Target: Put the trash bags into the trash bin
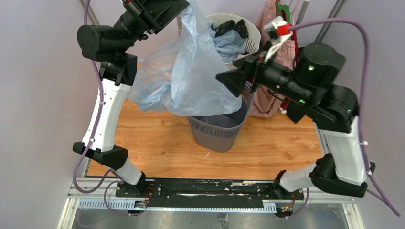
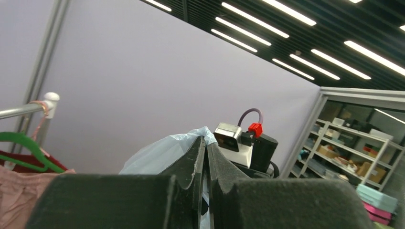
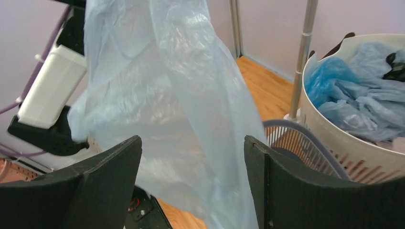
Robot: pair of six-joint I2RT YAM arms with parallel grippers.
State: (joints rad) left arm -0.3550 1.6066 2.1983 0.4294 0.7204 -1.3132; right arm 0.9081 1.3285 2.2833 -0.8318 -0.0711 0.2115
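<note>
A large pale blue see-through trash bag [image 1: 186, 71] hangs from my left gripper [image 1: 185, 10], which is raised high at the back and shut on the bag's top edge. In the left wrist view the fingers are pressed together [image 2: 206, 140] with bag plastic [image 2: 157, 152] pinched between them. The bag's lower part hangs in the air above the dark grey mesh trash bin [image 1: 217, 131] on the wooden floor. My right gripper [image 1: 224, 78] is open beside the hanging bag. In the right wrist view its fingers [image 3: 192, 138] stand wide apart with the bag [image 3: 167, 95] just in front of them, and the bin's rim [image 3: 296, 131] is at the right.
A round white slotted basket [image 1: 250, 36] behind the bin holds blue plastic bags and dark items; it also shows in the right wrist view [image 3: 329, 133]. A pink garment [image 1: 267, 102] hangs from a rack at the back right, with a green hanger [image 2: 19, 143]. Purple walls close in both sides.
</note>
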